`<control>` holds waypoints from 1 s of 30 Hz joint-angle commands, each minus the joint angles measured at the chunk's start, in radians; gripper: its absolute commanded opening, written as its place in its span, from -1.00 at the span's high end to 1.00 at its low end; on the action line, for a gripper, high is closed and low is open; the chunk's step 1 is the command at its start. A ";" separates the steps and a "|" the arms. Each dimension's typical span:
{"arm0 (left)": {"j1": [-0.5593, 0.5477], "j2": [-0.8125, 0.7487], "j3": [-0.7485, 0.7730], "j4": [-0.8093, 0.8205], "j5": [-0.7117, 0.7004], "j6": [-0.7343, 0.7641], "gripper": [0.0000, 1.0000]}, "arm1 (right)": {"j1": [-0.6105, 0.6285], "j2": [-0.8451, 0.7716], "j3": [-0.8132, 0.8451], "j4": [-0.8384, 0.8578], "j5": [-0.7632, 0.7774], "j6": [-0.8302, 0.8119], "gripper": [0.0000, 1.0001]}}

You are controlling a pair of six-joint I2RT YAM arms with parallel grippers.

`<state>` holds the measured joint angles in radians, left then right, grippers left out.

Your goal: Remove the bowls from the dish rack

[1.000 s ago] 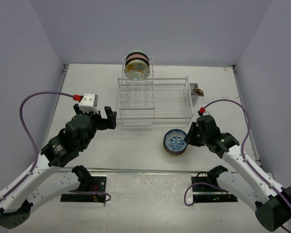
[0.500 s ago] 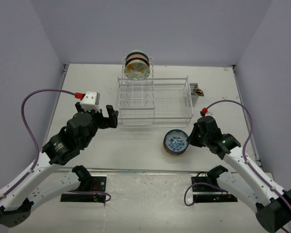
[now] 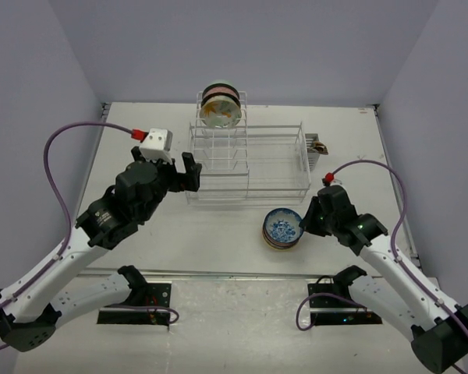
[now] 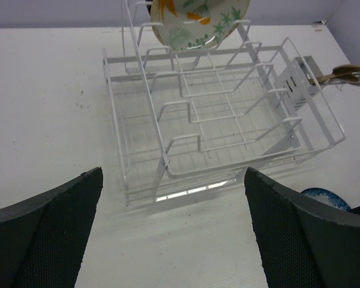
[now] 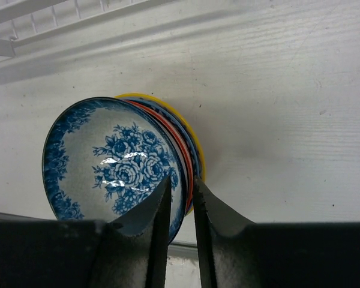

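The dish rack (image 3: pixel 273 167) (image 4: pixel 164 159) stands at mid-table. A bowl with an orange and green pattern (image 3: pixel 221 109) (image 4: pixel 195 21) stands upright at its far end, with more bowl rims stacked behind it. A stack of bowls (image 3: pixel 282 228) sits on the table in front of the rack, with the blue-white floral bowl (image 5: pixel 114 162) on top. My right gripper (image 3: pixel 306 220) (image 5: pixel 181 183) straddles that bowl's right rim, its jaws a narrow gap apart. My left gripper (image 3: pixel 186 173) (image 4: pixel 174 174) hangs wide open and empty at the rack's near left corner.
A cutlery holder (image 3: pixel 313 146) (image 4: pixel 300 84) with utensils hangs on the rack's right end. Walls close in the table on three sides. Bare table lies left of the rack and to the right of the bowl stack.
My left arm has moved forward and right, up to the rack's near left corner. The right gripper has stayed at the stack's rim.
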<state>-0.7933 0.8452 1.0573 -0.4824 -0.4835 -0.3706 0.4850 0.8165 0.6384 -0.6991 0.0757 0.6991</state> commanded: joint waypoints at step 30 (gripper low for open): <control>0.120 0.936 0.757 0.225 0.040 1.047 -0.80 | 0.000 -0.274 0.405 -0.301 0.047 -0.162 0.36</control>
<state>-0.6865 1.7657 1.7493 -0.3218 -0.4404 0.6151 0.4850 0.5392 1.0069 -0.9886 0.1143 0.5732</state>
